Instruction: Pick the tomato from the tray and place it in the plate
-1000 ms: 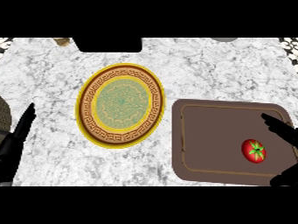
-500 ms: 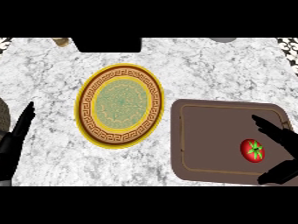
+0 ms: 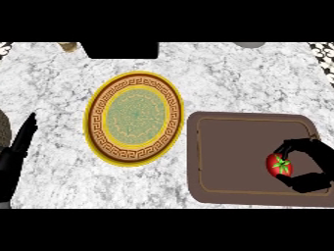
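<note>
The right hand (image 3: 321, 164) comes in over the right end of the brown tray (image 3: 234, 147), its black fingers (image 3: 299, 145) curled over the top of the red tomato (image 3: 279, 164) and its thumb (image 3: 308, 182) bent round beneath it, so the fruit sits pinched between them at the hand's left side. The tomato, with its green stalk showing, lies in the tray's right half, just right of the middle; whether it rests on the tray's floor or is lifted just clear of it cannot be told from this view. The tray itself lies on the white marbled surface (image 3: 213, 78), with its left edge just beside the round plate (image 3: 134, 118), which has a yellow rim, a brown patterned band and a green middle. Plate and tray are close but do not seem to touch. Well to the left of the tray, past the plate, the left hand (image 3: 14, 157) rests at the surface's left edge, fingers straight and pointing up, holding nothing.
</note>
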You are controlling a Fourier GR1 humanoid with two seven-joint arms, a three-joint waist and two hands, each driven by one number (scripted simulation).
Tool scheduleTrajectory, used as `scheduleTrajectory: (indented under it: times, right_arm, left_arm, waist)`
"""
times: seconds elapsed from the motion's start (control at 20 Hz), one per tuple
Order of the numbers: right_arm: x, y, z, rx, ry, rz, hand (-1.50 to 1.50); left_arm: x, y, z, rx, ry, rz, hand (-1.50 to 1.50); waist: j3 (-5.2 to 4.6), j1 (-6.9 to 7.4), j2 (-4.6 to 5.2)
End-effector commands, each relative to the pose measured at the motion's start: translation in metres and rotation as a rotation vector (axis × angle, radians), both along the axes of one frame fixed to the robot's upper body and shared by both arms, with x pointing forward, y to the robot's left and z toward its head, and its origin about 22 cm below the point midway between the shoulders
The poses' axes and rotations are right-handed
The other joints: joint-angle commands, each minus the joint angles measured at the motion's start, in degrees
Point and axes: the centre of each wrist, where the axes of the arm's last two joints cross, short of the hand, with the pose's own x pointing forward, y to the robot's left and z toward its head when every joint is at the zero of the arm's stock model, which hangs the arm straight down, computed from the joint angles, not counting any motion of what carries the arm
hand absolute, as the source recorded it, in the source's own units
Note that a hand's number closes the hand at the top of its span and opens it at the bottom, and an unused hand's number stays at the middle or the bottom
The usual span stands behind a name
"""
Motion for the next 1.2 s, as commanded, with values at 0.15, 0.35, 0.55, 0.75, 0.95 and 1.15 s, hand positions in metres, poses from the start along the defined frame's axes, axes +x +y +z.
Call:
scheduleTrajectory:
  times: [0.15,0.35,0.55,0.75,0.95,1.15]
  right_arm:
    - [0.084,0.035,0.080,-0.464,-0.194,0.231,1.50]
    - [0.121,0.056,0.104,-0.625,-0.266,0.299,1.50]
    - [0.144,0.062,0.105,-0.666,-0.427,0.233,1.50]
    - [0.161,0.064,0.103,-0.627,-0.573,0.203,1.50]
    - [0.175,0.063,0.138,-0.558,-0.796,0.173,1.50]
    - [0.187,0.079,0.163,-0.410,-0.965,0.241,1.50]
  left_arm:
    - [0.019,-0.019,0.007,-0.002,-0.035,-0.122,0.00]
    - [0.031,-0.029,0.013,0.014,-0.048,-0.147,0.00]
    - [0.030,-0.042,0.004,0.001,-0.052,-0.127,0.00]
    - [0.025,-0.019,-0.007,0.009,-0.030,-0.086,0.00]
    - [0.024,-0.020,-0.002,-0.001,-0.023,-0.059,0.00]
    - [0.026,-0.012,0.005,0.008,-0.015,-0.047,0.00]
  waist:
    - [0.71,7.29,2.04]
    - [0.86,8.37,2.72]
    - [0.93,7.02,2.48]
    - [0.80,5.29,2.24]
    - [0.78,3.41,1.37]
    - [0.74,2.39,1.03]
